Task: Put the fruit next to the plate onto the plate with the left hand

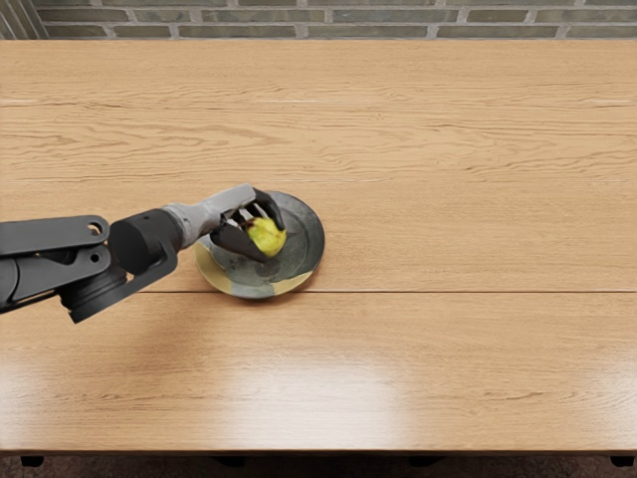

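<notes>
Curling round the fruit [266, 237], your left hand [242, 225] holds it over the plate [302, 247]. Released there, it should stay inside.

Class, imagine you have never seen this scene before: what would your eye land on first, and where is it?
The eye goes first to the robot's dark grey left hand, left of centre, with its fingers curled around a small yellow fruit. Both are over a round dark grey plate with a yellowish rim, which sits on the wide light wooden table. Whether the fruit touches the plate cannot be told.
</notes>
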Action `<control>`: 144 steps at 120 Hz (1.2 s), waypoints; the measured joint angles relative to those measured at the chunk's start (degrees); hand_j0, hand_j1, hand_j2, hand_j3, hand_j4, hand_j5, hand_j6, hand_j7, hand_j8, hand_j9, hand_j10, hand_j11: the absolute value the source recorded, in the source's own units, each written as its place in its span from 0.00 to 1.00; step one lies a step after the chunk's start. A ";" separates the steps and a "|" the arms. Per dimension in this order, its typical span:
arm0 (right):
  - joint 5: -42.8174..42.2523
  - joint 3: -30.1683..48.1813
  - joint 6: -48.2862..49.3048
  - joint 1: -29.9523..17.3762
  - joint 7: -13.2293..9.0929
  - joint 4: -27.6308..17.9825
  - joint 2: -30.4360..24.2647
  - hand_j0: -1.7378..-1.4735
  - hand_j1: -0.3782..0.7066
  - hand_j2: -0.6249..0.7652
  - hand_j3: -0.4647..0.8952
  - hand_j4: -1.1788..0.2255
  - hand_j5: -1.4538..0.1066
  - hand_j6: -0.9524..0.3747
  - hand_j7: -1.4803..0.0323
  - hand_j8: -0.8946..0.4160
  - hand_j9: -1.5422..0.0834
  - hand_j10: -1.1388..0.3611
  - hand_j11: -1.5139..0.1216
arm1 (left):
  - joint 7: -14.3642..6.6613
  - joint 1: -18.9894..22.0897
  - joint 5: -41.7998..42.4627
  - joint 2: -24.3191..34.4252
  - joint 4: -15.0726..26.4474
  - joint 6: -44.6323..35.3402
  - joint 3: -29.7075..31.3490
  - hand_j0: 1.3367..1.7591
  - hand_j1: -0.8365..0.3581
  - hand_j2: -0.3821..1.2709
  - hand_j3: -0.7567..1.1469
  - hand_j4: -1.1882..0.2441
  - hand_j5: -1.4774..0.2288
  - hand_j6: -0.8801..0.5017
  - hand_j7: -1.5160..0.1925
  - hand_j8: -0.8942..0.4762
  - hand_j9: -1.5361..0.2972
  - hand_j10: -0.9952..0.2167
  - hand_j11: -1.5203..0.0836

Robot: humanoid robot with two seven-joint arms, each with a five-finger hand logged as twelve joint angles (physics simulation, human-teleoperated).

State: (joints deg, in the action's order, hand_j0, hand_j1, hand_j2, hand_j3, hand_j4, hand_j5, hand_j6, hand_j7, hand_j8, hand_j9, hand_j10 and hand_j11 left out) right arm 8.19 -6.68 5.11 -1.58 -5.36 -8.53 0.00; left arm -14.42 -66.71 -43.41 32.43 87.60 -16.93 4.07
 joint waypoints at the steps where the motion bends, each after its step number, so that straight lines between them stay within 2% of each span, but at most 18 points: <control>1: 0.00 0.00 0.00 0.00 0.00 0.00 0.00 0.30 0.07 0.44 0.34 0.81 0.90 0.69 0.95 0.66 0.92 0.74 0.90 | -0.01 0.00 -0.01 0.00 -0.01 -0.01 0.00 0.76 0.40 0.38 0.40 0.44 0.33 0.45 0.40 0.44 0.39 0.35 0.43; 20: 0.01 0.00 -0.01 0.00 0.00 -0.01 0.00 0.30 0.07 0.44 0.34 0.81 0.90 0.69 0.95 0.66 0.92 0.74 0.90 | 0.02 0.01 -0.16 0.00 -0.10 -0.17 -0.12 0.76 0.55 0.32 0.40 0.44 0.48 0.45 0.53 0.44 0.51 0.46 0.57; 37: 0.00 0.00 -0.01 0.00 0.00 0.00 0.00 0.30 0.07 0.44 0.34 0.81 0.90 0.69 0.95 0.66 0.92 0.74 0.90 | 0.07 0.00 -0.22 0.16 -0.12 0.05 -0.50 0.76 0.64 0.29 0.40 0.53 0.58 0.46 0.61 0.46 0.58 0.53 0.65; 62: 0.01 0.00 0.00 0.00 0.00 0.00 0.00 0.30 0.07 0.44 0.34 0.81 0.90 0.69 0.95 0.66 0.92 0.74 0.90 | 0.09 -0.40 0.36 2.26 -0.14 4.39 -2.27 0.76 0.70 0.27 0.40 0.61 0.64 0.46 0.66 0.46 0.63 0.58 0.71; 84: 0.01 0.00 -0.01 0.00 0.00 0.00 0.00 0.30 0.07 0.44 0.34 0.81 0.90 0.69 0.95 0.66 0.92 0.74 0.90 | 0.09 -3.03 1.35 5.46 -0.15 5.26 -4.54 0.76 0.73 0.27 0.40 0.63 0.66 0.46 0.68 0.47 0.65 0.60 0.73; 93: 0.01 0.00 -0.01 0.00 0.00 0.00 0.00 0.30 0.07 0.44 0.34 0.81 0.90 0.69 0.95 0.66 0.92 0.74 0.90 | 0.09 -3.16 8.57 8.98 -0.26 8.25 -6.89 0.76 0.73 0.27 0.40 0.64 0.66 0.45 0.69 0.47 0.65 0.60 0.73; 117: 0.02 0.00 -0.01 0.00 0.00 0.00 0.00 0.30 0.07 0.44 0.34 0.81 0.90 0.69 0.95 0.66 0.92 0.74 0.90 | 0.09 -2.99 30.96 21.31 -0.61 23.72 -10.21 0.76 0.74 0.26 0.40 0.65 0.67 0.45 0.69 0.47 0.66 0.61 0.74; 144: 0.01 0.00 -0.01 0.00 0.00 0.00 0.00 0.30 0.07 0.44 0.34 0.81 0.90 0.69 0.95 0.66 0.92 0.74 0.90 | 0.10 -2.96 47.77 32.96 -0.61 32.10 -3.63 0.76 0.74 0.26 0.40 0.65 0.67 0.45 0.69 0.47 0.66 0.61 0.74</control>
State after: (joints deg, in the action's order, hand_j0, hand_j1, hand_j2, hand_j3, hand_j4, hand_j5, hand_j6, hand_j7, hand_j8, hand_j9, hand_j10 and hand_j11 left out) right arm 8.20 -6.68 5.10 -1.58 -5.36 -8.53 0.00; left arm -14.31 -69.67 4.36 65.40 86.99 15.17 0.44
